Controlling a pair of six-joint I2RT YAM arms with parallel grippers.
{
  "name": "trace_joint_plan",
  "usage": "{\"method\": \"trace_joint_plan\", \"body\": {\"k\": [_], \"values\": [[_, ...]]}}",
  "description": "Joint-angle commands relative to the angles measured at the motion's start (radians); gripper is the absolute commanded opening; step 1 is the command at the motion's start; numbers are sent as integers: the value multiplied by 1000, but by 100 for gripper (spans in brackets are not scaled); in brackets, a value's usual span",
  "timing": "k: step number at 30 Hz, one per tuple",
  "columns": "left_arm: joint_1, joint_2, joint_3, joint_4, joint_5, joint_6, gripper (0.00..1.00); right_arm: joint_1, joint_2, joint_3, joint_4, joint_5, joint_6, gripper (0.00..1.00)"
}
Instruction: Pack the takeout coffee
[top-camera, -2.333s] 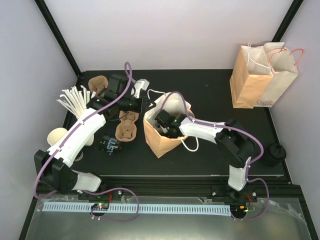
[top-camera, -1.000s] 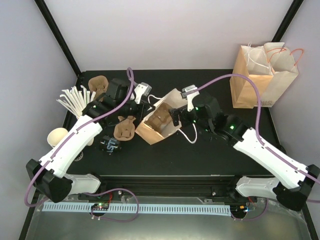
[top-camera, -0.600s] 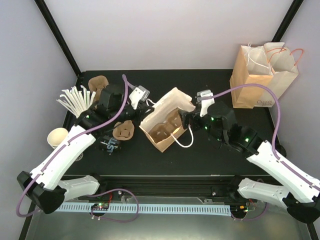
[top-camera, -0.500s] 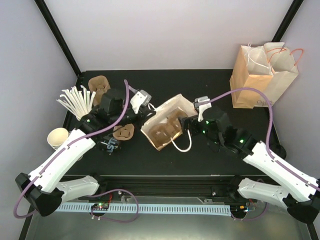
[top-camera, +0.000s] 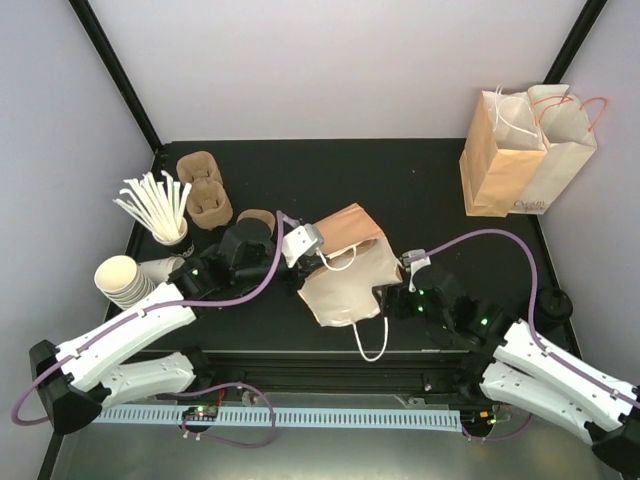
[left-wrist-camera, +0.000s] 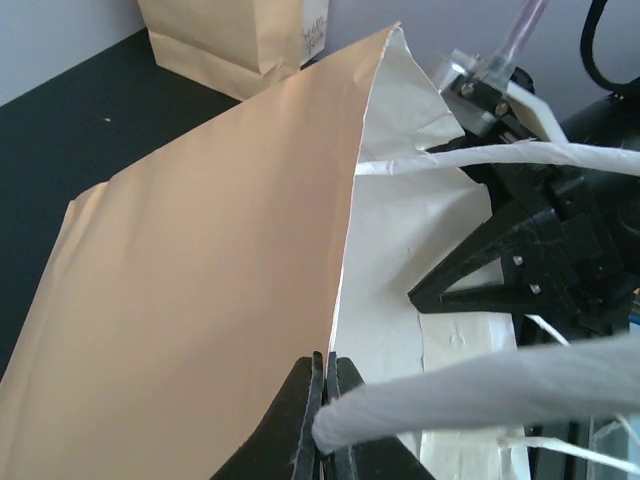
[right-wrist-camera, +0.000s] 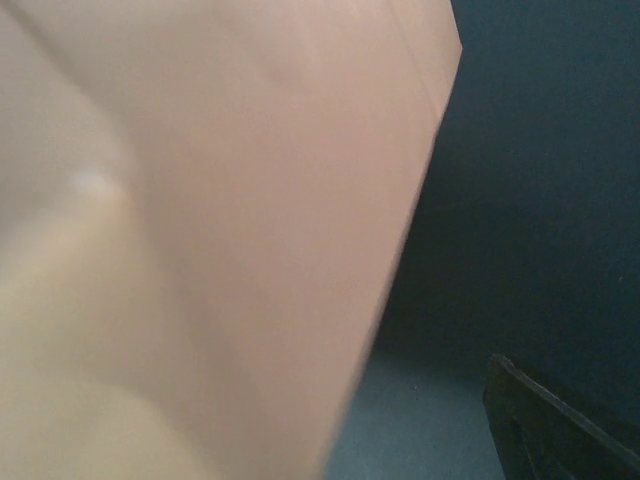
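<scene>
The paper bag (top-camera: 350, 235) has slid closer to the near edge of the desk (top-camera: 420, 190) and tipped over more, and both arms have pulled back low with it. On the far left sits a stack of white paper cups (top-camera: 122, 282). One more white cup (top-camera: 162, 267) lies on its side just beside the stack. Behind them is a cup of white straws (top-camera: 155, 205). Next come the brown cup carriers (top-camera: 205, 195), with a single carrier (top-camera: 257, 218) a bit to the right. The takeout coffee does not show in any view now. The left arm (top-camera: 130, 325) lies over the spot where it lay on its side a moment ago, so I cannot tell where it is. The left fingers (left-wrist-camera: 303, 415) are closed tight, pinching the edge of the bag's mouth. A white string handle (left-wrist-camera: 450, 395) crosses right in front of them. The bag's white inside faces up and toward the near edge, and a handle loop (top-camera: 360, 340) reaches the desk's near edge. The right fingers (right-wrist-camera: 545, 430) are spread apart at the bag's right side, and I cannot tell if they touch it. At the back right, two more bags (top-camera: 520, 150) stand upright, side by side.
</scene>
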Motion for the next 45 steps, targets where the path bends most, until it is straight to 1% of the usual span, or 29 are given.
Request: {"method": "trace_joint_plan", "body": {"k": [1, 4, 6, 9, 12, 15, 18, 20, 22, 24, 27, 31, 33, 36, 39, 42, 45], "values": [[-21, -10, 6, 94, -50, 36, 3, 2, -12, -28, 53, -24, 34, 88], [-21, 1, 14, 101, -70, 21, 3, 2, -37, -16, 60, -12, 19, 88], [-19, 23, 43, 88, -110, -15, 3, 2, -56, 7, 60, 10, 0, 88], [-3, 97, 155, 30, -128, -71, 3, 0, -64, 75, 43, 25, -49, 92], [25, 203, 295, -75, -123, -106, 2, 1, -38, 176, -22, 47, -84, 95], [68, 324, 426, -145, -117, -150, 2, 0, -27, 266, -60, 79, -108, 98], [134, 433, 540, -193, -111, -224, 2, 0, -43, 318, -69, 127, -120, 99], [195, 521, 610, -220, -64, -306, 3, 1, -60, 340, -74, 154, -120, 100], [264, 592, 662, -235, 37, -351, 3, 0, -76, 349, -84, 176, -116, 100], [311, 656, 714, -246, 136, -382, 3, 1, -92, 345, -102, 191, -111, 100], [365, 730, 749, -214, 198, -424, 3, 0, -110, 326, -117, 201, -105, 100], [436, 791, 748, -117, 281, -488, 3, 0, -120, 306, -120, 204, -91, 100], [464, 808, 751, -87, 288, -505, 3, 1, -120, 297, -125, 207, -84, 100], [493, 818, 757, -69, 267, -499, 3, 1, -130, 293, -134, 210, -76, 100], [505, 819, 776, -85, 223, -465, 3, 0, -161, 300, -124, 226, -84, 100], [508, 821, 800, -123, 164, -431, 4, 0, -219, 293, -79, 259, -114, 100], [517, 823, 813, -138, 138, -419, 4, 1, -283, 273, -22, 288, -154, 100]]}}
